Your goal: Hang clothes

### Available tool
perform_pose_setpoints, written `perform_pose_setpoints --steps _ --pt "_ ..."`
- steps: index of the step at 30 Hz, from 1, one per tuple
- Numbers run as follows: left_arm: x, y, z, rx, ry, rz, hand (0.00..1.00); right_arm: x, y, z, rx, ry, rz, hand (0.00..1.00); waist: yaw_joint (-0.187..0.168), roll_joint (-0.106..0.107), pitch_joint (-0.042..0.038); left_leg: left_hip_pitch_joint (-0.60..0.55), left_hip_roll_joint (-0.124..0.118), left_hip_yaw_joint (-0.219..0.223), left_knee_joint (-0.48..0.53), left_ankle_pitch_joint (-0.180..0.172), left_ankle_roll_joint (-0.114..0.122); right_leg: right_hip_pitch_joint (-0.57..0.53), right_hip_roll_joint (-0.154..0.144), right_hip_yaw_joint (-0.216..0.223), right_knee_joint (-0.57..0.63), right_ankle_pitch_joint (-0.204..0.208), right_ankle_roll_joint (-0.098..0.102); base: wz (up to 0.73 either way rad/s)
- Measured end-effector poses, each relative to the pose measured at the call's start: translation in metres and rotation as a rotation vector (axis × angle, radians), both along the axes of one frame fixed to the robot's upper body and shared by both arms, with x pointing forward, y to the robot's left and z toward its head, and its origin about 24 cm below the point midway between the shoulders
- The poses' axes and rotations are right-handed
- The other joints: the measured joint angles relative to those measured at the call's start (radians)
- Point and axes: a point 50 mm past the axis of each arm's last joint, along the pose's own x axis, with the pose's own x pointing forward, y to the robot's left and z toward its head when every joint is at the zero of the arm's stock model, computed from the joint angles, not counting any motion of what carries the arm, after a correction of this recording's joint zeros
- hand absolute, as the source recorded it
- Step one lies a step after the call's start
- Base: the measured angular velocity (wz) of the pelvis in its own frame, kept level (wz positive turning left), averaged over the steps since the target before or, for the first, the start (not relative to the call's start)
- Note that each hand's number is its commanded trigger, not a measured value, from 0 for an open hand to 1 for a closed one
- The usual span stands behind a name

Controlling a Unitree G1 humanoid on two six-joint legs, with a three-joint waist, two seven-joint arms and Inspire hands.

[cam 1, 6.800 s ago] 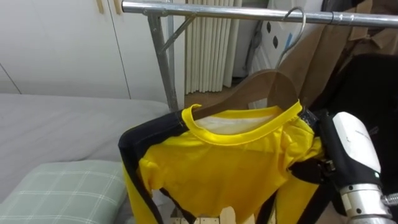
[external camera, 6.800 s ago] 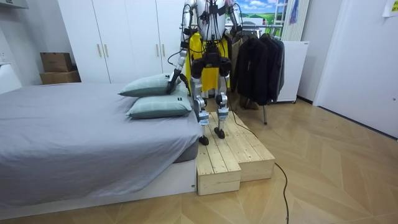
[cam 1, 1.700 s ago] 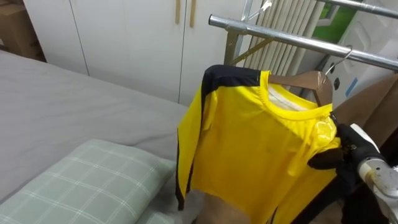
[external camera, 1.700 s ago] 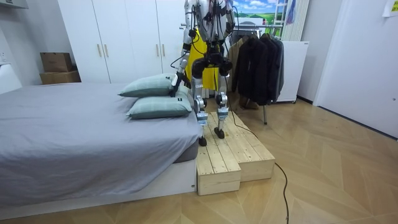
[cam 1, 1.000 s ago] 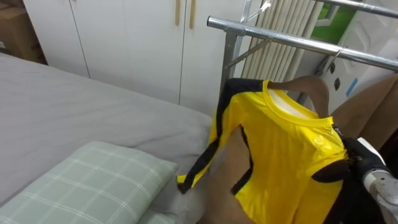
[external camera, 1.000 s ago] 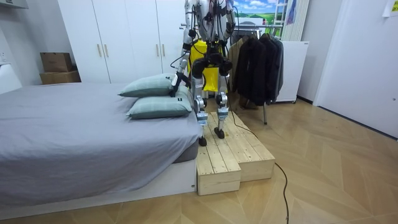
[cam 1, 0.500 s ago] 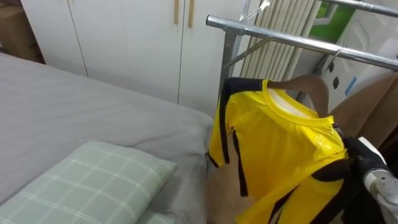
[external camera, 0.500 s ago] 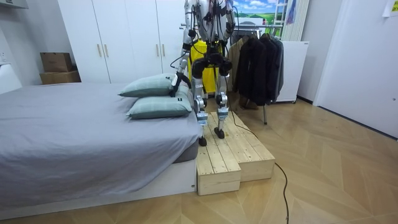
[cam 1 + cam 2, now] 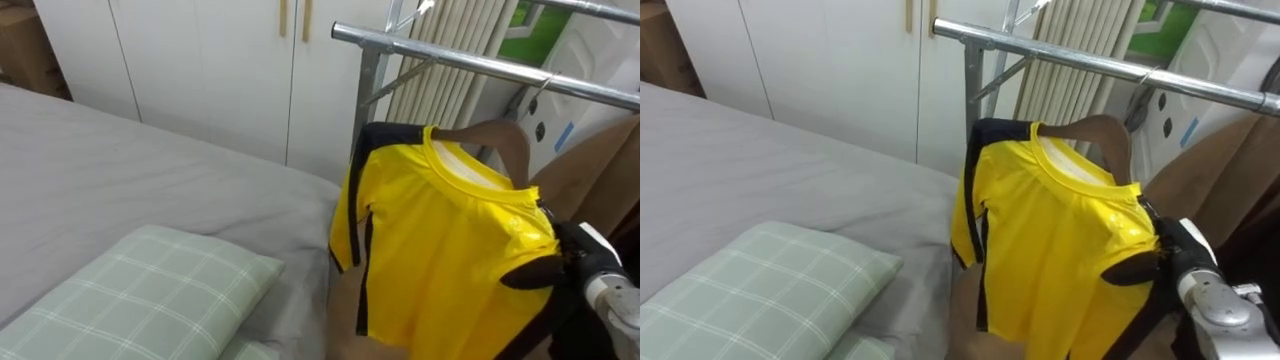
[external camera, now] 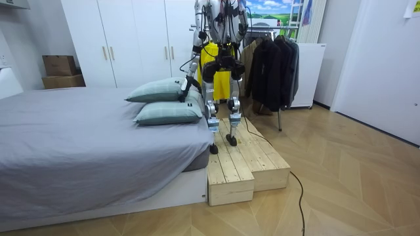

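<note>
While the yellow shirt [image 9: 450, 250] hangs on its wooden hanger [image 9: 497, 140], apparently hooked over the metal rail [image 9: 450, 62], the right hand [image 9: 558, 264] below the rail pinches its sleeve. Only letting go seems left. The left hand [image 10: 186, 84] hangs far below the rail; I cannot tell its state.

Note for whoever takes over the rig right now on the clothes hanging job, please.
Right hand: fingers closed on the yellow shirt at its shoulder.
Left hand: hangs at the robot's side near the pillows, idle.
Done: shirt is on the wooden hanger, hook up at the rail; whether it is seated is unclear.
Left: confirm the hook sits over the rail, then release.
</note>
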Motion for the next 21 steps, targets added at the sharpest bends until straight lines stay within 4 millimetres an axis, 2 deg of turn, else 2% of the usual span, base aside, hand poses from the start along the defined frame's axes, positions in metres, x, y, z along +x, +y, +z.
perform_pose_setpoints --steps 3,7,14,21 --pt "0.0 -0.004 -0.001 -0.002 -0.011 0.034 0.0 -0.003 0.001 -0.006 0.225 -0.056 -0.134 0.0 -0.005 0.013 0.0025 0.004 0.0 -0.004 0.0 0.0 0.0 0.008 0.0 -0.004 -0.002 0.0 0.0 0.05" --pt "0.0 -0.008 -0.003 -0.007 -0.013 0.046 0.0 -0.002 0.003 -0.005 0.312 -0.085 -0.161 0.0 0.001 0.026 0.0024 0.007 0.001 -0.001 -0.001 0.0 0.0 0.011 0.001 -0.005 -0.004 0.0 0.0 0.02" --pt "-0.003 -0.011 -0.004 -0.016 -0.008 0.047 0.0 0.003 0.015 -0.002 0.458 -0.149 -0.148 0.0 -0.007 0.055 -0.0066 0.002 0.0 -0.009 -0.002 0.0 0.0 0.016 0.0 -0.013 -0.017 0.0 0.001 0.04" --pt "-0.006 -0.012 -0.004 -0.017 0.001 0.049 0.0 0.003 0.019 0.0 0.507 -0.17 -0.111 0.0 -0.009 0.056 -0.0081 0.004 0.0 -0.009 -0.001 0.0 0.0 0.019 -0.001 -0.013 -0.018 0.0 0.001 0.0"
